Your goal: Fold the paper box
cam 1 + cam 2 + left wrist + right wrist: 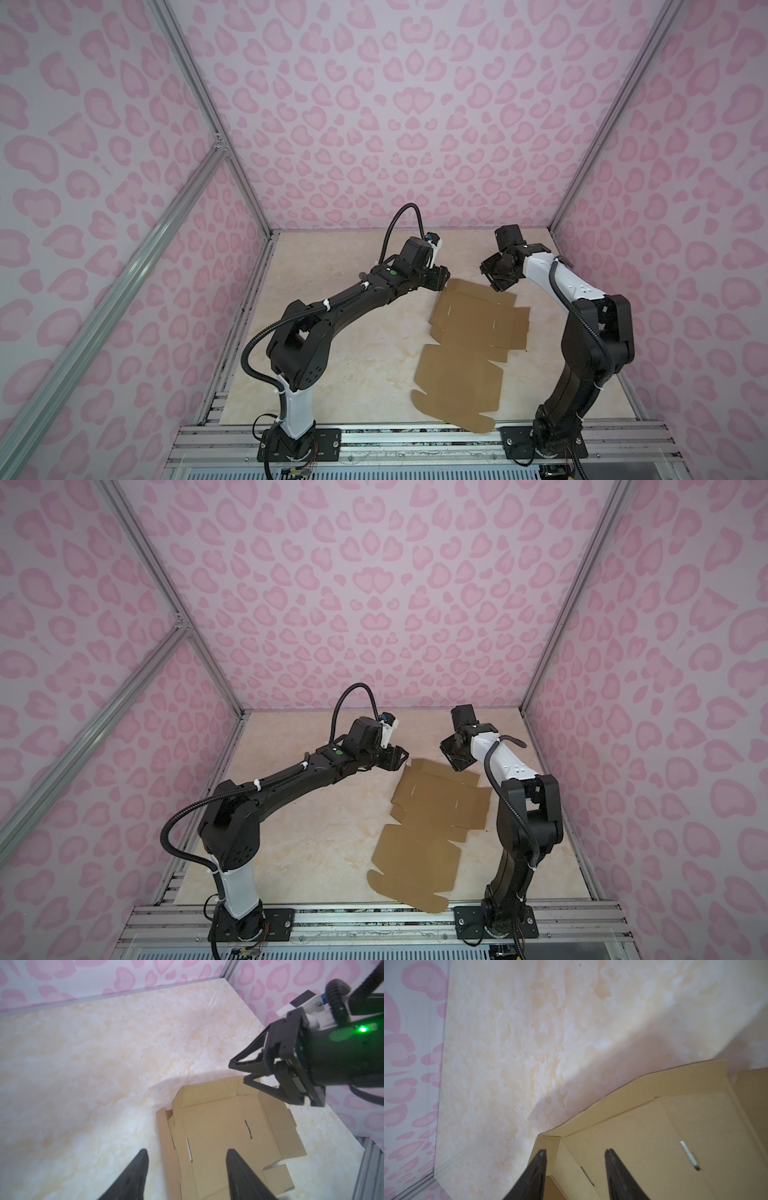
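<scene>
No readable text, labels, brands or numbers anywhere, not even on the paper box (478, 324)

Brown paper box (478, 324) — unfolded, lying nearly flat.

Bright, even light; soft shadows; wrist views slightly blurred.

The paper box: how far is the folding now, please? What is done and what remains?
Done: almost nothing; the paper box lies mostly flat on the table, only its far flaps slightly raised. In hand: nothing is gripped; the left pincer and right pincer hover open by the far end. Left: raise the walls, tuck the tabs into the slits, close the lid.
</scene>
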Robot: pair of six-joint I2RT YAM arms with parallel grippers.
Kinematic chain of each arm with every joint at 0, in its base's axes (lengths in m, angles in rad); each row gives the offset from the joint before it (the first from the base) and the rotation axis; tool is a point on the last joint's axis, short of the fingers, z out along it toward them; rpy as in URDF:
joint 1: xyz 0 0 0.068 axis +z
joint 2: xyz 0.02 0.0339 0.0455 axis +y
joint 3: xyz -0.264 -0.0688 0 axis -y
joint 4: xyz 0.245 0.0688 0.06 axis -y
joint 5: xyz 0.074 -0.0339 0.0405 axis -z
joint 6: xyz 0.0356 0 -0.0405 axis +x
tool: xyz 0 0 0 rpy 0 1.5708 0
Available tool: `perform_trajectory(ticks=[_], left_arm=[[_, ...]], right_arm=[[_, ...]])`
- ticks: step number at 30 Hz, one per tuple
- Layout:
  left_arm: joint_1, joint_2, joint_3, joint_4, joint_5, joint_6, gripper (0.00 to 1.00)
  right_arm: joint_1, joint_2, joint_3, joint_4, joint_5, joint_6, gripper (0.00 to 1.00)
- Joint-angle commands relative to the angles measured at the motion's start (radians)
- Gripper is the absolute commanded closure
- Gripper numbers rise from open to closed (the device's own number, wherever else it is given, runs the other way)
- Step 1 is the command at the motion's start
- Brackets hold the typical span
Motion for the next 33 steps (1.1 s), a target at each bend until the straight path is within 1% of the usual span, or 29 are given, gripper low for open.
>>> perform_trajectory(ticks=[1, 3, 6, 9, 12, 16, 21, 27, 33], left_arm=[[0.000, 0.094, 0.143, -0.167, 0.071, 0.155, 0.37], [0.001, 0.154, 0.242, -0.251, 0.060, 0.226, 0.37], [0.000, 0.220, 0.339, -0.342, 0.028, 0.333, 0.37], [0.001, 0.264, 0.392, -0.389, 0.000, 0.405, 0.37], [0.000, 0.296, 0.416, -0.393, -0.010, 0.443, 0.37], [0.000, 0.353, 0.474, -0.403, -0.018, 0.446, 0.39], [-0.004, 0.406, 0.537, -0.403, 0.007, 0.430, 0.40], [-0.016, 0.460, 0.596, -0.406, 0.013, 0.424, 0.40], [-0.017, 0.500, 0.626, -0.401, -0.016, 0.425, 0.40]], right_arm=[[-0.011, -0.077, -0.064, 0.037, 0.044, -0.118, 0.49], [-0.019, -0.150, -0.112, 0.074, 0.049, -0.154, 0.49], [-0.024, -0.241, -0.154, 0.099, 0.068, -0.215, 0.48], [-0.025, -0.316, -0.176, 0.105, 0.079, -0.270, 0.48], [-0.024, -0.388, -0.210, 0.123, 0.074, -0.299, 0.48], [-0.021, -0.474, -0.256, 0.150, 0.067, -0.316, 0.47], [-0.001, -0.561, -0.287, 0.142, 0.104, -0.353, 0.46], [0.011, -0.627, -0.318, 0.130, 0.136, -0.388, 0.45], [0.022, -0.667, -0.340, 0.124, 0.152, -0.412, 0.45]])
